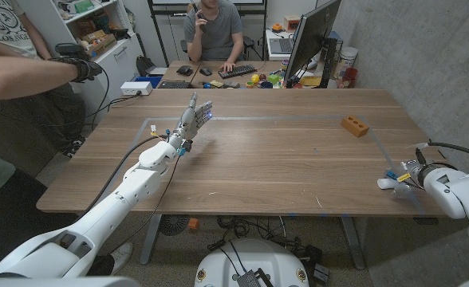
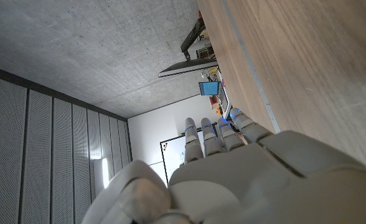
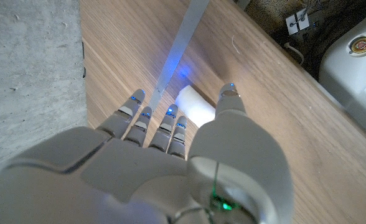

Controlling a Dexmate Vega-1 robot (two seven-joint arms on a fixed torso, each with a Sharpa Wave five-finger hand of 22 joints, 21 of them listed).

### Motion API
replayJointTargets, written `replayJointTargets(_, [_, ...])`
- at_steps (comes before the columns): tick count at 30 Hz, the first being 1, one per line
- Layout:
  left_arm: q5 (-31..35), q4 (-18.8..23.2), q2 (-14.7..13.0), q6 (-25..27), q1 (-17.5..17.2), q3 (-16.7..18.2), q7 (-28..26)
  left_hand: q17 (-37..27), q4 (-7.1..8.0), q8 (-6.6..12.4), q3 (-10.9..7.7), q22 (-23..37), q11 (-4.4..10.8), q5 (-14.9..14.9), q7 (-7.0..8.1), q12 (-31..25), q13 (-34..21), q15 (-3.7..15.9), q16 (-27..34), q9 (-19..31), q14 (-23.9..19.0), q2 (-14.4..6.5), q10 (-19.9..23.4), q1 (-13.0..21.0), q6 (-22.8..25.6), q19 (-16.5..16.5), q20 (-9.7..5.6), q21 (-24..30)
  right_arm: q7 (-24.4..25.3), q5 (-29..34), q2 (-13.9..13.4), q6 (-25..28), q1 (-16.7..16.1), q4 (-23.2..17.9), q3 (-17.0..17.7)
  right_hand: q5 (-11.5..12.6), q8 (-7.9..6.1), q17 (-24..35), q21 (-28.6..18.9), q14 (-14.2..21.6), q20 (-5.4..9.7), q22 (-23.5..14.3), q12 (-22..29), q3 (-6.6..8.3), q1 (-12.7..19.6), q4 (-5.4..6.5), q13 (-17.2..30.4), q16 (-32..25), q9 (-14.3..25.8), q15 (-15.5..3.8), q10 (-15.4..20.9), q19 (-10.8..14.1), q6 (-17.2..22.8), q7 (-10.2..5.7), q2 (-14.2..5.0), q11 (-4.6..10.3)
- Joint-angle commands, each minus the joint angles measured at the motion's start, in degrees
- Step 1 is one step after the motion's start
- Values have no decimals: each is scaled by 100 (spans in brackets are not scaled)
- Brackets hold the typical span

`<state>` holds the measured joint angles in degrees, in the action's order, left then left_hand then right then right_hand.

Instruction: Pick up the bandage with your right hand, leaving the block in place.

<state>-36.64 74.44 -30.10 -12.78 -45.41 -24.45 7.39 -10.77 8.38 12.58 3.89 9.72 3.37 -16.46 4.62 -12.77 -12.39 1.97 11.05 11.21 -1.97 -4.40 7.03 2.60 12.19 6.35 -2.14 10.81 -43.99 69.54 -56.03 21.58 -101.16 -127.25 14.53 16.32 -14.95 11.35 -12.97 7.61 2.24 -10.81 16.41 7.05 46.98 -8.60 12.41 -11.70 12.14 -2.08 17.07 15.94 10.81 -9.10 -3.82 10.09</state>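
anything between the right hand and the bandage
Nothing visible. The right hand is right at the white bandage roll, fingers alongside it near the table's front right edge. The block lies apart, farther back.

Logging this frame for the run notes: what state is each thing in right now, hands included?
Bandage: white roll lying on the table, between the right hand's fingers and thumb, not visibly lifted.
Block: orange, resting on the table's far right, untouched.
Right hand: at the near right table edge, fingers around the bandage; open, not gripping it yet.
Left hand: raised over the table's left side, fingers extended, holding nothing.
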Motion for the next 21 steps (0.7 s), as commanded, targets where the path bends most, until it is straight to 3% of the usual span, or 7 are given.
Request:
replayJointTargets(1, [-29,-43,24,-59,1,20,14,-21,20,24,45,25,-3,-33,-14,-33,-15,321,51,10,-67,-27,33,-24,61,40,-126,31,251,59,-65,315,379,260,-629,38,-107,16,-35,121,594,-20,99,3,97,22,32,-71,20,-1032,186,95,206,-57,-34,32])
replayJointTargets(5, [-41,-77,38,-94,12,22,52,-21,24,28,56,25,-11,-37,-22,-36,-15,324,51,10,-69,-24,47,-32,85,46,-130,32,482,46,-109,525,474,325,-843,75,-238,33,-76,293,649,-29,229,12,273,15,71,-100,36,-1077,455,227,520,-164,-128,129])
replayJointTargets(7, [-50,-78,42,-85,12,26,45,-21,26,27,60,25,6,-38,-20,-34,-15,323,50,10,-70,-23,42,-35,87,46,-128,31,609,47,-120,660,502,354,-933,100,-335,63,-160,535,743,-43,338,47,448,4,102,-168,44,-1091,685,441,738,-243,-237,144])
replayJointTargets(11, [-48,-100,48,-85,21,28,39,-22,28,29,66,25,11,-40,-26,-35,-15,329,50,10,-70,-22,49,-41,102,53,-130,33,658,4,-273,846,518,388,-1056,47,-523,376,-448,1753,779,-142,550,52,967,15,210,-705,61,-1138,1105,966,1127,-309,-463,139])
replayJointTargets(15, [-52,-127,56,-92,37,21,67,-23,32,27,75,25,22,-44,-26,-36,-15,323,51,10,-75,-20,56,-49,108,53,-126,31,716,-82,-402,1010,510,392,-1141,-40,-611,674,-619,2243,834,-234,705,69,1299,47,340,-1050,103,-1153,1376,1081,1330,-321,-571,130])
replayJointTargets(18, [-56,-137,60,-74,48,14,79,-23,35,25,81,26,2,-46,-28,-35,-15,326,50,10,-74,-18,56,-55,108,54,-128,31,802,-184,-478,1119,460,372,-1139,-141,-652,998,-845,2591,863,-366,789,165,1617,100,482,-1363,145,-1165,1472,1166,1476,-315,-663,128])
replayJointTargets(21, [-60,-149,63,-63,56,5,99,-24,40,21,90,26,10,-49,-28,-34,-16,327,50,10,-75,-17,56,-64,110,58,-129,32,866,-280,-559,1209,401,328,-1112,-396,-749,1568,-1338,2957,924,-650,1156,335,2049,201,866,-1735,320,-1173,1895,1145,1763,-299,-641,121])
